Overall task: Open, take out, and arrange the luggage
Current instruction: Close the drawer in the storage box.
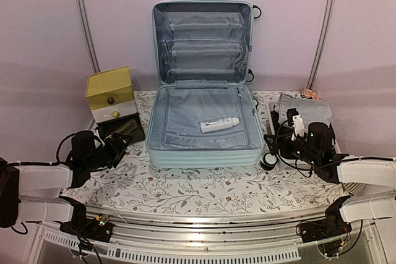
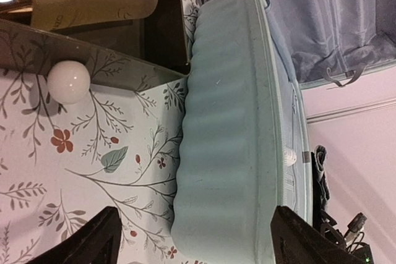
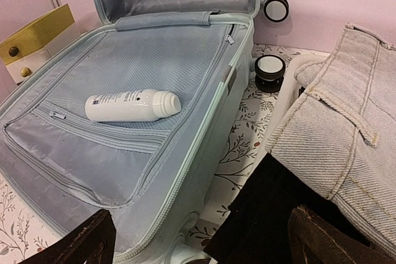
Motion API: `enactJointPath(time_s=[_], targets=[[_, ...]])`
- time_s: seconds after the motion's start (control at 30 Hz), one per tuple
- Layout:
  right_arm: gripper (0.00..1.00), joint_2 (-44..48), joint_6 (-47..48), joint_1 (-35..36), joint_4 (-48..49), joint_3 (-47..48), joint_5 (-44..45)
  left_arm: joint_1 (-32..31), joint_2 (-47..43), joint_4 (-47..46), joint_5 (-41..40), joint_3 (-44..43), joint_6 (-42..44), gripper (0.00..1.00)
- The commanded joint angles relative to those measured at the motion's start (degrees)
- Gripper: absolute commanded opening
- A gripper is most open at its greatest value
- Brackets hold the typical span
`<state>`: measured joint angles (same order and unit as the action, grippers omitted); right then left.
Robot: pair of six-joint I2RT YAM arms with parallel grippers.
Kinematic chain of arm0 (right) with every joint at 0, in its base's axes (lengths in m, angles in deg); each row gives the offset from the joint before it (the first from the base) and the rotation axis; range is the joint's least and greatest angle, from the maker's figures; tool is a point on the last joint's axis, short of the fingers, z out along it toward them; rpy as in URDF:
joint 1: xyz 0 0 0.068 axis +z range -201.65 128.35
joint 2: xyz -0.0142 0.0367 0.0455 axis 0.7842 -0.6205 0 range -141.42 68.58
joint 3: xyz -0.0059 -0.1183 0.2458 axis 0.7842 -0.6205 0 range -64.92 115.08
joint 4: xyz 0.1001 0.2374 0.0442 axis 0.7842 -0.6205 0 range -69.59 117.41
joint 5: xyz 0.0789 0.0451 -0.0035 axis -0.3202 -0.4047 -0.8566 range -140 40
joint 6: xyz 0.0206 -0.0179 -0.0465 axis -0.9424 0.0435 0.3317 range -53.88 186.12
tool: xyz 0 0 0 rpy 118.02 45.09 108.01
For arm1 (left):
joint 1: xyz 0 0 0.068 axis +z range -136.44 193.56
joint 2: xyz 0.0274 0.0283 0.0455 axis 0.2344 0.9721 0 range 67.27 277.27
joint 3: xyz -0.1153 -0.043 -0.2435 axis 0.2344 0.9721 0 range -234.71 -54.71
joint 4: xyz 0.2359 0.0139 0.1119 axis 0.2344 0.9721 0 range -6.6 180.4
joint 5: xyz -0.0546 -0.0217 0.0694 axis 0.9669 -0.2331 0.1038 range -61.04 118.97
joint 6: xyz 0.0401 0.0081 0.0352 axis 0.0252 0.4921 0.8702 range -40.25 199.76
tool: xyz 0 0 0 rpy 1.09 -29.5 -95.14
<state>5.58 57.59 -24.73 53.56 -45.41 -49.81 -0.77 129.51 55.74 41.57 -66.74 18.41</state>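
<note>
The luggage (image 1: 201, 157) sits mid-table on the floral cloth (image 1: 185, 193). It is already unzipped, with its lower half flat and its ribbed front wall facing me. That shell looks stiff and smooth, so I expect pads to slide on the ribs. It is also by far the bulkiest thing here, so I'd push or drag it rather than lift it. If I had to grip it, I'd take the rim of the lower half, where a thin edge stands up.

Inside, the grey lining and mesh divider look soft and will bunch under a finger. A white bottle (image 1: 219, 124) lies on its side on the divider. I judge it light, rigid and apt to roll, so I'd pinch it across the middle of its body. Behind it the lid stands upright against the back wall, with its straps slack.

Both arms reach in low from the near edge, forearms almost level. The left gripper (image 1: 120, 145) is off the case's front-left corner and pointed at the shell, with its jaws spread wide and nothing in them. A black tray (image 1: 120, 129) and a yellow drawer box (image 1: 110, 94) are just beyond it.

The right gripper (image 1: 279, 145) is beside the case's right wall, angled toward the interior. Its jaws are fully spread and empty. Folded grey denim (image 3: 346, 122) lies close on its outer side.
</note>
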Motion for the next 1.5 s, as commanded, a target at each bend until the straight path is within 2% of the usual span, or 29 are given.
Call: enactJointPath(time_s=[0.0,0.13,0.33,0.53,0.87,0.93,1.47], targets=[[0.99,1.0,-0.9,-0.3,-2.8,0.0,-0.5,0.4,-0.3,-1.7,0.1,1.4,-1.5,0.84],[0.99,1.8,-2.1,-0.3,-4.3,-0.1,2.4,0.5,0.4,-3.1,0.0,2.1,-3.2,0.75],[0.99,2.7,-4.0,-0.3,-4.1,-0.5,2.5,0.7,2.0,-5.9,-1.6,3.2,-7.0,0.48],[0.99,4.1,-5.2,-0.3,-2.6,-2.2,2.7,5.1,6.8,-7.1,0.4,1.0,-7.9,0.24],[0.99,2.4,-5.7,-0.3,1.3,-3.8,2.5,12.5,19.9,-12.0,1.8,-5.1,-4.6,0.03],[0.99,2.4,-5.6,-0.3,1.6,-3.9,2.7,13.3,22.3,-13.0,2.0,-6.3,-4.4,0.0],[0.99,2.1,-5.4,-0.3,2.5,-4.3,3.0,16.1,32.5,-17.4,-1.6,-13.1,-4.1,0.0]])
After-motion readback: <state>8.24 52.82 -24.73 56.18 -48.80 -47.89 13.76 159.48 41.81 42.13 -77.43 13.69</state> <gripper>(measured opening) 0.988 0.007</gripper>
